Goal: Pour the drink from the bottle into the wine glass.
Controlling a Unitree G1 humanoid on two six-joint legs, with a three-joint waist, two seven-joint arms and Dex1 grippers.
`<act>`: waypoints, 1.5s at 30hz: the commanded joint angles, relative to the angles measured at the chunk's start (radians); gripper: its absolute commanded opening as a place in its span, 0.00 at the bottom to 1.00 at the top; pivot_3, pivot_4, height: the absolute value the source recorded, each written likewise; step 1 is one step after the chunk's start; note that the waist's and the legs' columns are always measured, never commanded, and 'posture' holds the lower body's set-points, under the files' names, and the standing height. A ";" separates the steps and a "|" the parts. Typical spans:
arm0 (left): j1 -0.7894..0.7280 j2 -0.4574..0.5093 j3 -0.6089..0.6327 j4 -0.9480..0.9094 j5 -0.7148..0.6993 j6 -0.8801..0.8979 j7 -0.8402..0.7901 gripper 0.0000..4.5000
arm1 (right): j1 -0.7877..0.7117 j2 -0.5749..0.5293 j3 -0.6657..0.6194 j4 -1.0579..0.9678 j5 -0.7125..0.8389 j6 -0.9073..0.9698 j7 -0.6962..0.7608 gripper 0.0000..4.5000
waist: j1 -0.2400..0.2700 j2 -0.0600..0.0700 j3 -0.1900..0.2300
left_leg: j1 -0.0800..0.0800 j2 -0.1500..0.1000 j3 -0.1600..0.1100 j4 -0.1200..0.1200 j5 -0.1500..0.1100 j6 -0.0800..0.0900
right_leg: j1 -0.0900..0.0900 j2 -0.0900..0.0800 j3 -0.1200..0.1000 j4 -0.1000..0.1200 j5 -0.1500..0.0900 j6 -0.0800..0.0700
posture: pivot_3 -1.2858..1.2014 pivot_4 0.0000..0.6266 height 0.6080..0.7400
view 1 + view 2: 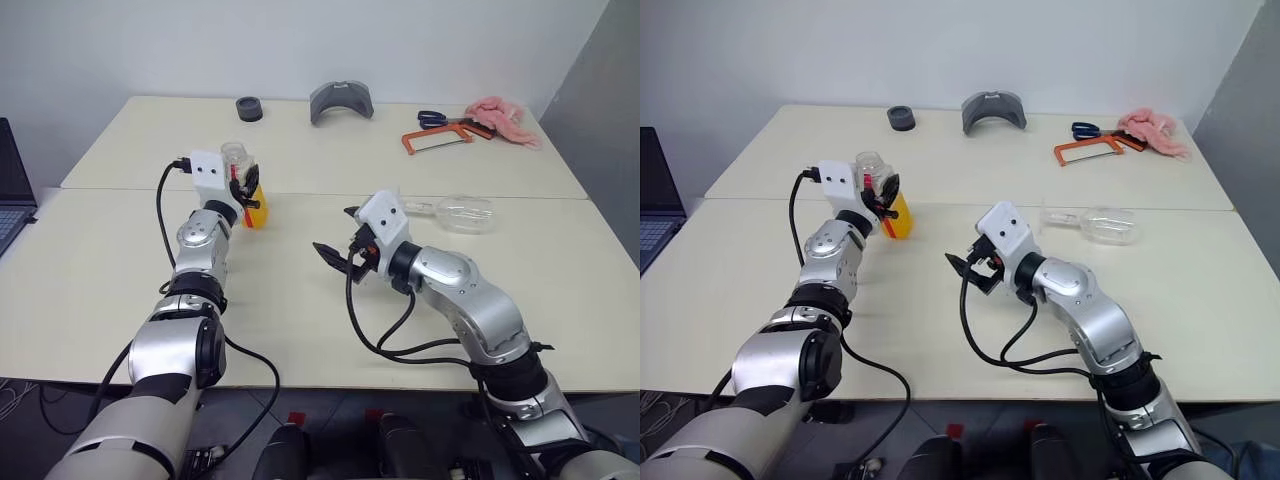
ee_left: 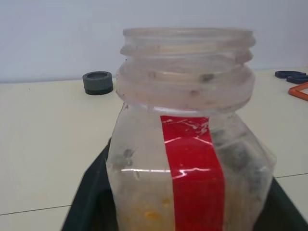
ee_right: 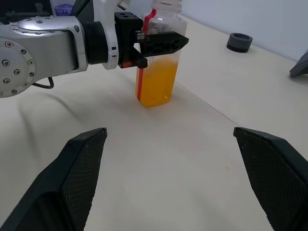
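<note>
The bottle stands upright on the table, uncapped, its lower half filled with the orange drink and a red strip running down one face. The left gripper is at the bottle's upper body with a black finger on either side of it; whether the fingers press the bottle or stand just off it cannot be told. The right gripper hangs above the table, well apart from the bottle, its fingers spread wide and holding nothing. The wine glass lies on its side beyond the right arm, empty. At the far edge are a dark cap, a grey piece, scissors and a pink cloth.
</note>
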 commanded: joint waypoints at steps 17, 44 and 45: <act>0.203 -0.006 -0.038 -0.228 0.017 0.019 -0.001 1.00 | 0.084 0.023 -0.037 -0.112 0.020 0.057 -0.013 1.00 | 0.000 0.000 0.000 | 0.000 0.000 0.000 0.000 0.000 0.000 | 0.000 0.000 0.000 0.000 0.000 0.000 | 0.52 0.24 1.00; 0.720 0.053 -0.180 -1.042 -0.141 0.397 -0.388 1.00 | 0.301 0.349 -0.459 -0.147 0.255 0.189 -0.331 1.00 | 0.002 0.001 0.000 | 0.002 0.002 0.001 -0.001 -0.002 0.003 | 0.001 0.000 0.002 0.000 0.000 0.000 | 0.52 0.24 1.00; 0.705 0.063 -0.198 -1.048 -0.147 0.400 -0.429 1.00 | 0.265 0.405 -0.505 -0.108 0.282 0.177 -0.378 1.00 | 0.003 0.002 0.000 | 0.002 0.002 0.001 -0.001 -0.002 0.003 | 0.001 0.001 0.002 0.000 0.000 0.000 | 0.52 0.24 1.00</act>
